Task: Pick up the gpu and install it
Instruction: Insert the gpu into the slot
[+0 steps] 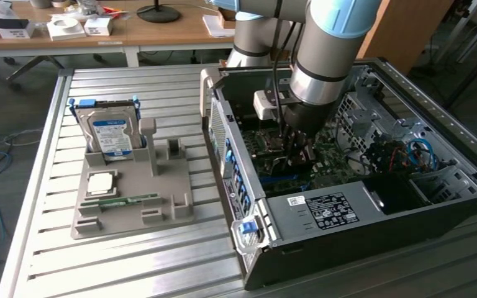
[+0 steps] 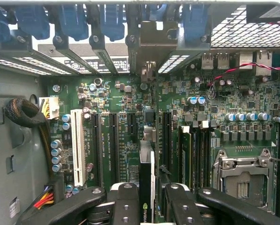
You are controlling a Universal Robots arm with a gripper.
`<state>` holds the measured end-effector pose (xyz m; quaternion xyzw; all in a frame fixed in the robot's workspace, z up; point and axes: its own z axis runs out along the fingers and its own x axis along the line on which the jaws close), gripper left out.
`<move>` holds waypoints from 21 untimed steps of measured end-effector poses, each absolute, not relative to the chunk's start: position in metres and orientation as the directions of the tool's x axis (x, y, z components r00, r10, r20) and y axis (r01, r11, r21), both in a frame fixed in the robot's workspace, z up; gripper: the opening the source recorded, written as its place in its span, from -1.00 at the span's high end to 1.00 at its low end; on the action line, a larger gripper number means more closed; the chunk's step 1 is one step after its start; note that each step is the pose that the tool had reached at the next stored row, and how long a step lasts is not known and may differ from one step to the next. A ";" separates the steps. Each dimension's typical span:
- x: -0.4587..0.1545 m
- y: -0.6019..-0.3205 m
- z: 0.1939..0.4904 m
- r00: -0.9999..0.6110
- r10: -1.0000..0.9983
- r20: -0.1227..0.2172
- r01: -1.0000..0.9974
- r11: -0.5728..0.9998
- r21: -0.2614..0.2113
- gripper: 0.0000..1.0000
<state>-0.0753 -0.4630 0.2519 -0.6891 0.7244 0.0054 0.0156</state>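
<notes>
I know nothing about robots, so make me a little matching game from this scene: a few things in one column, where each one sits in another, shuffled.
Things:
1. gpu
2. hard drive
3. memory stick
4. pincer

Places:
A. standing upright at the back of the grey holder
B. lying flat near the front of the grey holder
C. inside the open computer case, above the motherboard
D. gripped edge-on between two black fingers

Pairs: 1-D, 2-A, 3-B, 4-C
</notes>
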 end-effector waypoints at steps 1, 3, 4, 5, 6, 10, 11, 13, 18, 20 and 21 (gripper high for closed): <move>-0.075 -0.463 0.252 -0.049 -0.998 -0.030 -0.999 0.050 -0.014 0.47; -0.075 -0.463 0.252 -0.046 -0.998 -0.030 -0.999 0.047 -0.014 0.47; -0.075 -0.463 0.252 -0.044 -0.999 -0.030 -0.999 0.045 -0.014 0.47; -0.075 -0.463 0.252 -0.043 -0.999 -0.030 -0.999 0.043 -0.014 0.47; -0.075 -0.463 0.252 -0.040 -0.999 -0.030 -0.999 0.040 -0.014 0.47; -0.075 -0.463 0.252 -0.028 -0.999 -0.030 -1.000 0.028 -0.014 0.47; -0.075 -0.463 0.252 -0.027 -0.999 -0.030 -1.000 0.028 -0.014 0.47; -0.075 -0.463 0.252 -0.027 -0.999 -0.030 -1.000 0.028 -0.014 0.47; -0.075 -0.463 0.251 -0.027 -0.999 -0.030 -1.000 0.028 -0.014 0.47; -0.077 -0.463 0.251 -0.027 -0.999 -0.030 -1.000 0.028 -0.014 0.47; -0.078 -0.463 0.251 -0.027 -0.999 -0.030 -1.000 0.027 -0.014 0.47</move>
